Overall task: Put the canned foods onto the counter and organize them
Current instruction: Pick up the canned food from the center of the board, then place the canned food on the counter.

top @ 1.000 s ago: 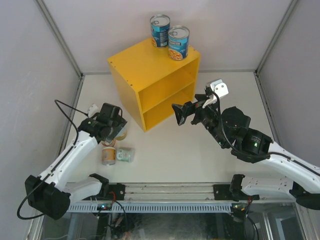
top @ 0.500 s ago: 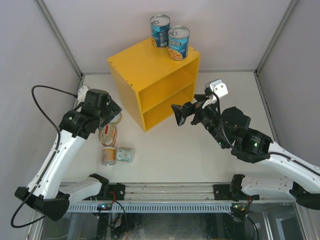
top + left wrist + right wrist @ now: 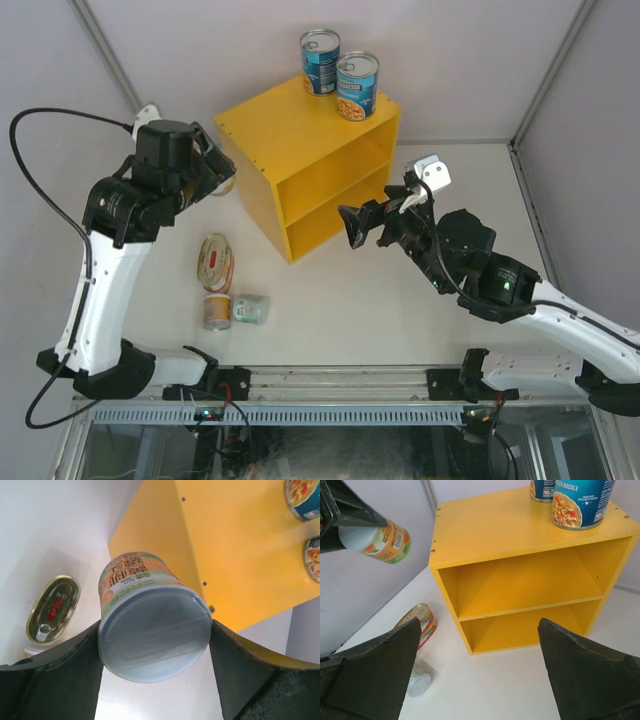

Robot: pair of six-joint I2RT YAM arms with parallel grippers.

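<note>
My left gripper (image 3: 156, 625) is shut on a small pale-lidded can (image 3: 150, 635) with an orange-green label. It holds the can in the air beside the upper left edge of the yellow counter (image 3: 275, 125); the same can (image 3: 375, 541) also shows in the right wrist view. Two tall blue-labelled cans (image 3: 320, 60) (image 3: 357, 85) stand upright at the back of the counter's top. Stacked oval tins (image 3: 215, 263) and two small cans (image 3: 217, 310) (image 3: 250, 309) lie on the table to the left. My right gripper (image 3: 352, 228) hangs open and empty, facing the counter's open shelves (image 3: 520, 587).
The white table (image 3: 400, 320) is walled by grey panels at the left, back and right. A metal rail (image 3: 330, 385) with both arm bases runs along the near edge. A black cable (image 3: 40, 120) loops off the left arm.
The left arm has lifted the small can off the table near the oval tins, up and back to the counter's upper left side. The right arm has barely moved.
</note>
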